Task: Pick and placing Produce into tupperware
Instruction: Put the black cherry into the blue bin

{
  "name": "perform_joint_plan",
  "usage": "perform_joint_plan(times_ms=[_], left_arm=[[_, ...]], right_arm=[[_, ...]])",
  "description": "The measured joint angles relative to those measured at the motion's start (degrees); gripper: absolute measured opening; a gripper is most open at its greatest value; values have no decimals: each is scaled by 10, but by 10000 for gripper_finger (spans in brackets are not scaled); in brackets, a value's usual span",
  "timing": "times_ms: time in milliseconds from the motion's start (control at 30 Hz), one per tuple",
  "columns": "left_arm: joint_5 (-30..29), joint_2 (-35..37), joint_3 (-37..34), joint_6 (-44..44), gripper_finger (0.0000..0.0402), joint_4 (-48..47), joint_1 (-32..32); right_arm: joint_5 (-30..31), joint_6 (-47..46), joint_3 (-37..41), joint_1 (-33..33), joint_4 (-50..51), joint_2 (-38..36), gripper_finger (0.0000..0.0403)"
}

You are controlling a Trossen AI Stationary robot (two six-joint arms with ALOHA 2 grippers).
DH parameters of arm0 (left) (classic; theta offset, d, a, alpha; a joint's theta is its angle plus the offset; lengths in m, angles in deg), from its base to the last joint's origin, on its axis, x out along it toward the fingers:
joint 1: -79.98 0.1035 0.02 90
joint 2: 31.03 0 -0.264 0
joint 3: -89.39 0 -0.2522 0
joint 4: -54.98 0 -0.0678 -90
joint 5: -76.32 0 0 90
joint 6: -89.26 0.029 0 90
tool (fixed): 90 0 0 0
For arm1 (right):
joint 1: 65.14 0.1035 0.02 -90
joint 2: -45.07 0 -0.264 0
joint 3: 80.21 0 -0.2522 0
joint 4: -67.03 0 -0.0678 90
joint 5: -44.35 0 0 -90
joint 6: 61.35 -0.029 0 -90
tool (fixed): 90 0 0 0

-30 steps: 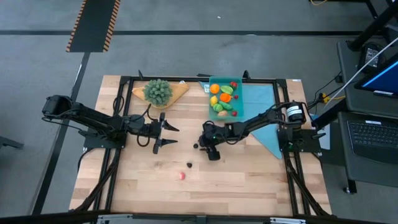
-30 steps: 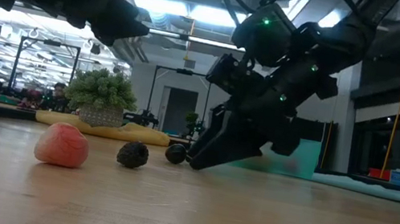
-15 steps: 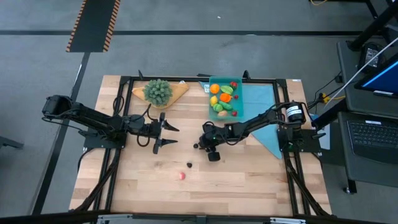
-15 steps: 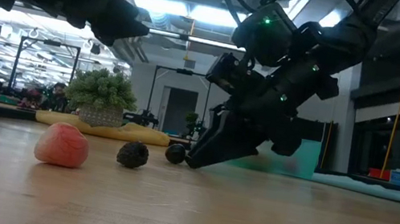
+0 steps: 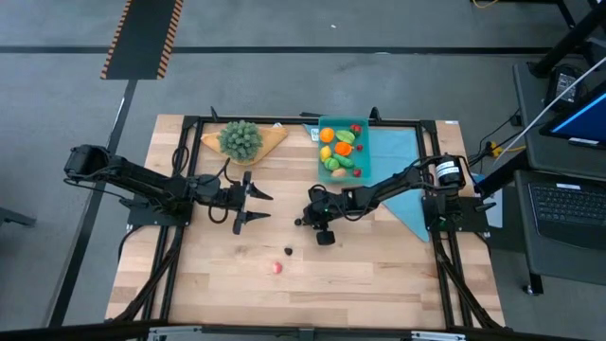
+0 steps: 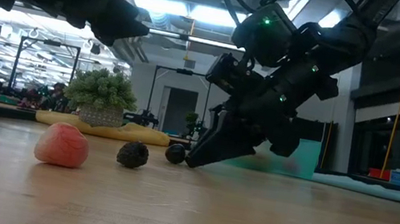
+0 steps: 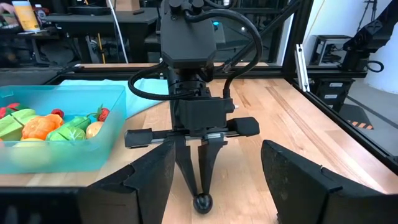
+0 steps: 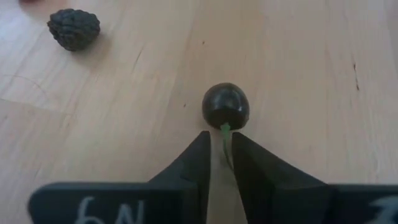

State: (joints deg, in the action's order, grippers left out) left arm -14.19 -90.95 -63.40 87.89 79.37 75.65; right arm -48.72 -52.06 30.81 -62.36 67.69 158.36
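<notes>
Your right tool point(image 8: 217, 163) has drawn its fingers in over the last second until they nip the thin green stem of the small dark round toy fruit point(image 8: 226, 105), which sits on the wooden surface point(image 8: 311, 93) just past the fingertips. That suggests you can lift it toward the translucent teal rectangular tupperware point(image 5: 343, 150) behind. Your left tool point(image 5: 254, 206) waits nearby, fingers apart.

Two black jointed arms, looped black cables, green status light, white lettering on right tool point(image 8: 216, 167)
</notes>
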Motion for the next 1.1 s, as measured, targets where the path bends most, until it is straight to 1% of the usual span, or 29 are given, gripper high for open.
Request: perform_joint_plan(times_ms=[267, 467, 567, 800, 967, 1100], left_arm=[[0, 0, 0, 0, 231, 0, 0], [0, 0, 0, 0, 231, 0, 0], [0, 0, 0, 0, 231, 0, 0], [0, 0, 0, 0, 231, 0, 0], [0, 0, 0, 0, 231, 0, 0], [0, 0, 0, 0, 231, 0, 0]], right_arm=[[4, -17, 0, -1, -3, 0, 10], [4, -56, 1, -6, -7, -4, 6], [5, -72, 1, -13, -10, -19, 5], [1, -73, 1, -29, 4, -91, 4], [1, -46, 1, -38, 48, -155, 3], [5, -45, 26, -54, 47, -210, 2]])
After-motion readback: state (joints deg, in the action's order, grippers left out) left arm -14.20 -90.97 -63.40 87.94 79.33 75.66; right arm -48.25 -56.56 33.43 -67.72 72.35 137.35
